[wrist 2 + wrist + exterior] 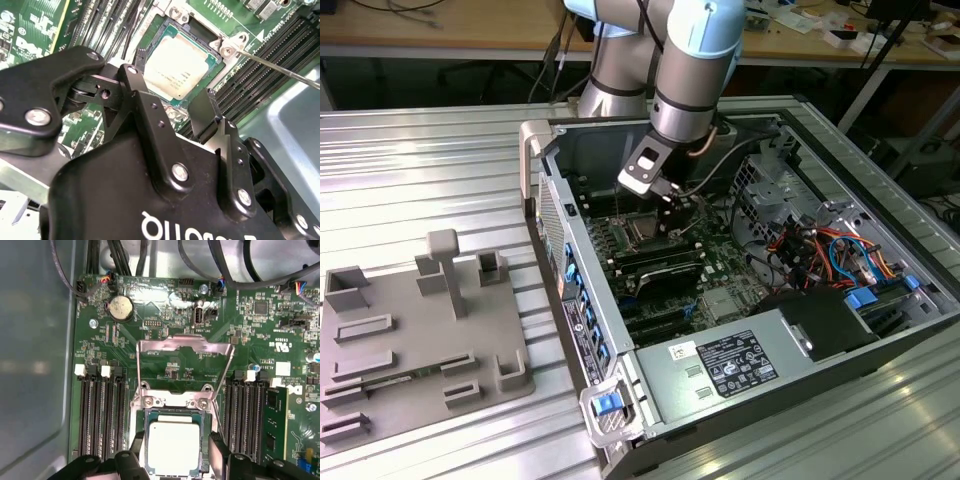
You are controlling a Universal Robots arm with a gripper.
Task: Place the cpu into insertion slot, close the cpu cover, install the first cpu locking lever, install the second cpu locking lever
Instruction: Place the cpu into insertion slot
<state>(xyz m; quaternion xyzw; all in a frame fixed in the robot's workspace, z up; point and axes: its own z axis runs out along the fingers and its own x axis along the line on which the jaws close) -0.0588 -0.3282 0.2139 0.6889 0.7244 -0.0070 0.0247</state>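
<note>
Gripper [170, 92] is partly open with nothing in it, one finger [145, 112] on each side of the cpu [175, 67]. The cpu already sits flat in the insertion slot [175, 413], right under the fingertips. First wrist view gives you the cpu cover [182, 345] flipped up on its hinge just past the fingertips, with green board showing through its window. Exterior view has the arm [685, 60] reaching down into the open computer case [582, 330].
</note>
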